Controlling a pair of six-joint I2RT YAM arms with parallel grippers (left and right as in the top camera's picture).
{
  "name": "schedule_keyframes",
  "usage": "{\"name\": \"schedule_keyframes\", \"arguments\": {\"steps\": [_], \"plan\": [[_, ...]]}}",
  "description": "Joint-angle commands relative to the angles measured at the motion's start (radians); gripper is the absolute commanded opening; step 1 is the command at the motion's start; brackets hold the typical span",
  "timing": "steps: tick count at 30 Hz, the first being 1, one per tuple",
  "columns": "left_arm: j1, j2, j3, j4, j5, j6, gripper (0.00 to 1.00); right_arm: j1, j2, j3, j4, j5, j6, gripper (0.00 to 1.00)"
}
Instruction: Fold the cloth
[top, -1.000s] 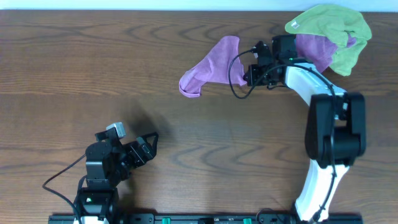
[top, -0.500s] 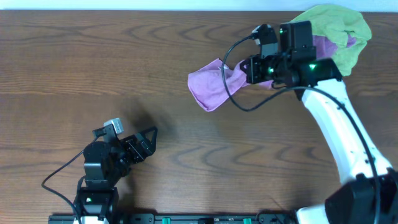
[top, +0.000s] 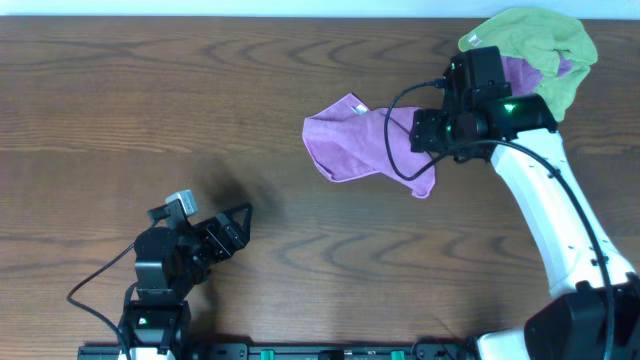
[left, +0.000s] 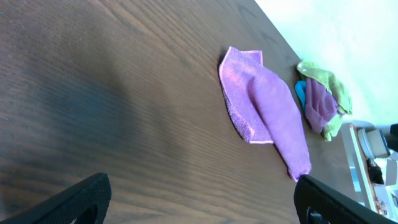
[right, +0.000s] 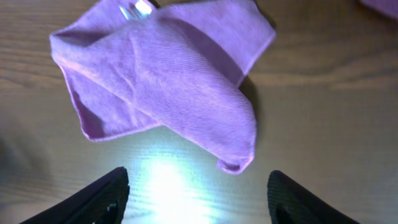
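The right claw (right: 198, 182) hangs spread wide over the purple cloth (top: 360, 148), gripping nothing; both its fingers show clear of the fabric in the wrist view. The left claw (left: 202, 184) is also spread and empty, low over the table (top: 150, 100) at the near left, well apart from the cloth.

The cloth lies on the table right of centre, rumpled rather than flat. 1 flap is doubled diagonally over the rest, and a narrow tail points toward the near edge under the right claw.

Risks, as I judge them:
- Pinching on the doubled ridge could catch 2 layers at once, so any fold would come out crooked.
- If only 1 claw grips the fabric, a pull may drag the whole cloth instead of spreading it.
- The black cable (top: 385, 115) loops over the cloth and could snag it.
- The heap of green and purple cloths (top: 535, 45) sits near, behind the right arm; a wide swing might disturb it.
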Motion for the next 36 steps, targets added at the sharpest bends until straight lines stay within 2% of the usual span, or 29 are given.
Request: {"name": "schedule_keyframes", "arguments": {"steps": [1, 4, 7, 14, 20, 30, 36], "plan": [[-0.004, 0.001, 0.023, 0.006, -0.047, -0.003, 0.95, -0.005, -0.006, 0.007, -0.025, 0.03, 0.055, 0.73], [-0.004, 0.002, 0.026, 0.005, -0.069, -0.008, 0.95, -0.032, -0.006, 0.005, -0.043, 0.03, 0.045, 0.73], [-0.004, 0.038, 0.063, -0.018, -0.07, -0.011, 0.95, -0.086, -0.006, -0.014, -0.043, 0.01, -0.027, 0.72], [-0.005, 0.328, 0.335, -0.23, -0.041, 0.005, 0.96, -0.245, -0.006, -0.131, -0.026, -0.316, -0.249, 0.7], [-0.035, 0.616, 0.554, -0.246, 0.147, 0.05, 0.95, -0.27, -0.006, -0.253, 0.023, -0.423, -0.254, 0.7], [-0.206, 0.913, 0.708, -0.235, 0.157, 0.032, 0.95, -0.269, -0.006, -0.419, 0.177, -0.495, -0.208, 0.66], [-0.252, 1.058, 0.715, -0.095, 0.225, 0.023, 0.96, -0.269, -0.006, -0.426, 0.197, -0.495, -0.196, 0.65]]}}
